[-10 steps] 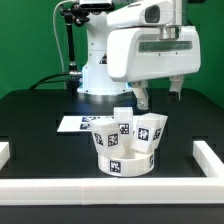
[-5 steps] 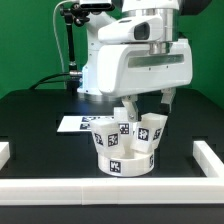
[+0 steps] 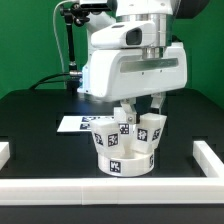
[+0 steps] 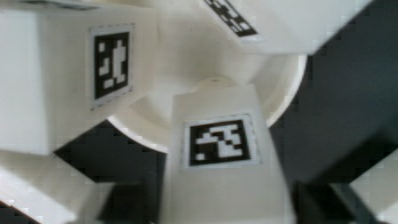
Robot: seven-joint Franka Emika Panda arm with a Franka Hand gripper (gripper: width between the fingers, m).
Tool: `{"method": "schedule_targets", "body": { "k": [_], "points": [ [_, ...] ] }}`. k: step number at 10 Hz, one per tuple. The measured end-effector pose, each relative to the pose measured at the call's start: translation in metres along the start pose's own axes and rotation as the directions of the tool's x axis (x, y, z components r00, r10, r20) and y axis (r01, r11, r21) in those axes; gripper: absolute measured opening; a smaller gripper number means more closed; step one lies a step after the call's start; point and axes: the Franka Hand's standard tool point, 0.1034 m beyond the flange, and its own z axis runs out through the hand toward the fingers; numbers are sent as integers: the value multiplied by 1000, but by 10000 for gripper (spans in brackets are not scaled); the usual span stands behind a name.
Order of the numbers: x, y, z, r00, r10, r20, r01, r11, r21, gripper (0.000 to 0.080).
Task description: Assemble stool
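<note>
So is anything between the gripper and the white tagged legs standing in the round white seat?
Nothing visible. The gripper sits directly over the white blocky legs standing in the round white ring-shaped seat, its fingers down among them, with no other object between.

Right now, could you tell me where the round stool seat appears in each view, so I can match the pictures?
Exterior view: the seat stands low at centre on the black table, legs standing in it, under the gripper.
Wrist view: its curved white rim arcs behind a tagged leg.
Shared landmark: the legs' black-and-white tags.
</note>
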Motion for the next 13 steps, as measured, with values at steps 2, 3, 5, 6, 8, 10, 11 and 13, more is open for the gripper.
{"method": "schedule_targets", "body": {
  "k": [2, 3, 5, 6, 8, 10, 11, 13],
  "points": [
    [0, 0, 0, 1000, 1, 0, -1, 1000, 0, 337],
    [0, 0, 0, 1000, 4, 0, -4, 1000, 0, 337],
    [0, 0, 0, 999, 41, 0, -41, 999, 0, 337],
    [0, 0, 0, 995, 103, -1, -103, 995, 1, 337],
    [-1, 1, 0, 964, 266, -3, -266, 964, 6, 338],
    [-1, 3, 1, 906, 422, -31, -422, 907, 7, 338],
    [-1, 3, 1, 866, 499, -40, -499, 867, 11, 338],
    [0, 3, 1, 773, 632, -57, -632, 774, 16, 340]
  ]
}}
